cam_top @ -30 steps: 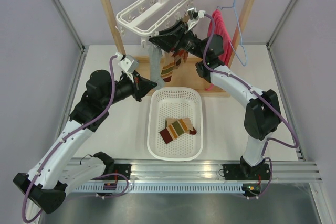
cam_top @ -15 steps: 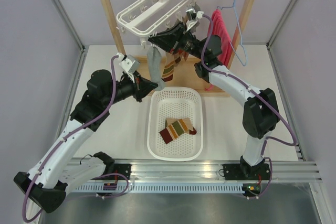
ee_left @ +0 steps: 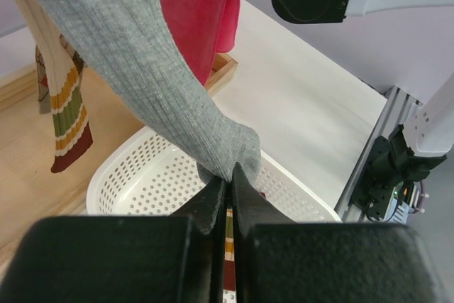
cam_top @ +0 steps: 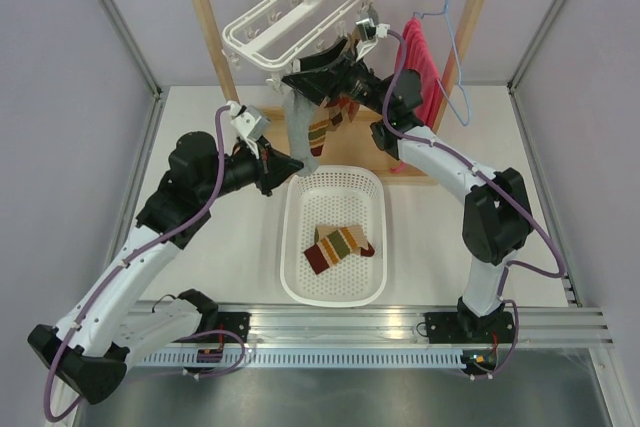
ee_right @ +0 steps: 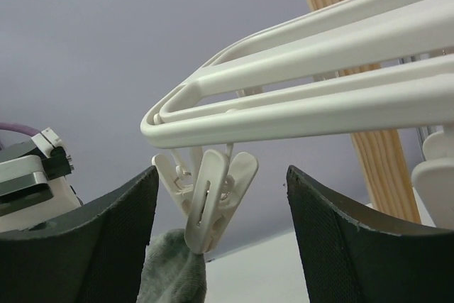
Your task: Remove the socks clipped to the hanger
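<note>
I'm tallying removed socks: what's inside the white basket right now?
A striped sock lies in the white basket, a dark brown bit showing at its right edge. Whether another sock lies under it cannot be seen; the striped one covers that spot.

The left arm reaches from the near-left corner of the counter toward its middle, its pincer (cam_top: 297, 160) pressed together on the toe of the grey sock (ee_left: 163, 83). The right arm rises from the near-right side, elbow bent, forearm angled toward the far edge, its pincer (ee_right: 221, 175) spread wide.
</note>
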